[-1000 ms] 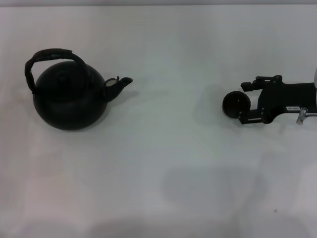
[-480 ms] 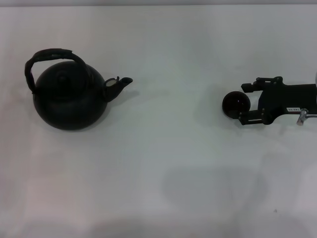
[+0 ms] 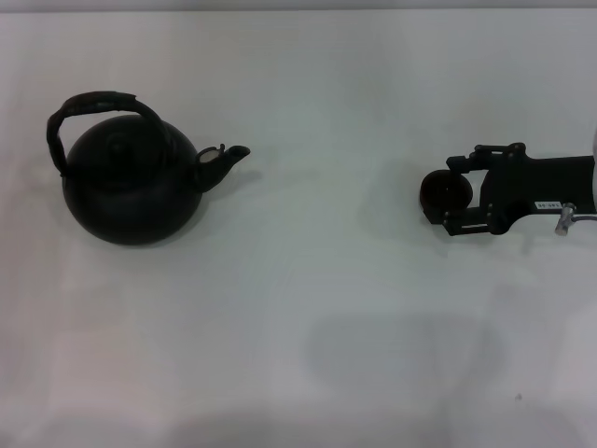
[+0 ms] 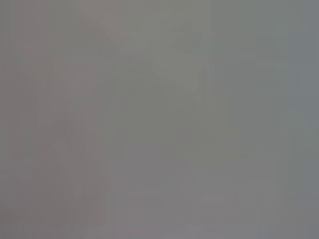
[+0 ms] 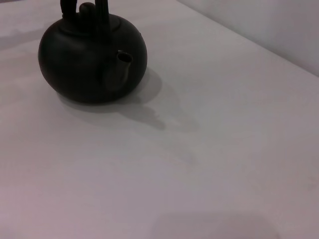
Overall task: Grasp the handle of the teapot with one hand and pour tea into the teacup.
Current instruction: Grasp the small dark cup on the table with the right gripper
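Observation:
The black teapot (image 3: pixel 131 191) stands at the table's left, spout pointing right, its arched handle (image 3: pixel 98 103) upright over the lid. It also shows in the right wrist view (image 5: pixel 75 69), with the handle (image 5: pixel 102 17) cut off at the frame edge. The small dark teacup (image 3: pixel 434 194) stands at the right. My right gripper (image 3: pixel 451 192) reaches in from the right, open, with one finger on each side of the teacup. The cup is hidden in the right wrist view. My left gripper is out of view; the left wrist view shows only a blank grey surface.
The white table (image 3: pixel 308 308) spreads between the teapot and the teacup. Its far edge runs along the top of the head view, and a pale wall (image 5: pixel 279 25) rises behind the table.
My right gripper has slid a little to the left, so its fingers reach further around the teacup. The teapot and teacup have not moved.

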Controlling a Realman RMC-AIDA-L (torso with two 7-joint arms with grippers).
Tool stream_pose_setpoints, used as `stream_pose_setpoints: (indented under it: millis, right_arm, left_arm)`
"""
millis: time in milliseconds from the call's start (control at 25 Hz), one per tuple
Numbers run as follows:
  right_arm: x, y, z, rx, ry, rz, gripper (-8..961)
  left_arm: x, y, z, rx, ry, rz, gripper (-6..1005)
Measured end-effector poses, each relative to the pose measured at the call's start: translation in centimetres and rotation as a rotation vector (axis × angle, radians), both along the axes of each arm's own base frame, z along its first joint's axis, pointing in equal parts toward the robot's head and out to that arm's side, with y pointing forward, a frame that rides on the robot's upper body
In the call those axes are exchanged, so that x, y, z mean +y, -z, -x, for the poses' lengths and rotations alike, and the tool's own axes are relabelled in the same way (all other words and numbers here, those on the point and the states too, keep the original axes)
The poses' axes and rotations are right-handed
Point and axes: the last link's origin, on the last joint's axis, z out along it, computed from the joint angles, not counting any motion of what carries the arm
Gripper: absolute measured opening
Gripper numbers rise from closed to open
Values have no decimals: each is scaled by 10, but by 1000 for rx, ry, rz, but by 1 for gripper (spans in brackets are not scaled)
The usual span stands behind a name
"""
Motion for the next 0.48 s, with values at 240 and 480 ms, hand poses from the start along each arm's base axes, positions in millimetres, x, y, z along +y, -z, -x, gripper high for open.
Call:
stream_pose_setpoints:
  millis: [240,480]
  right_arm:
    - [2,2,2,0,-4,0,798]
    - [4,5,1,-22,-11,-8,797]
  left_arm:
    - [1,2,0,-4,-1,3,832]
    - [0,2,0,-5,-3,4,832]
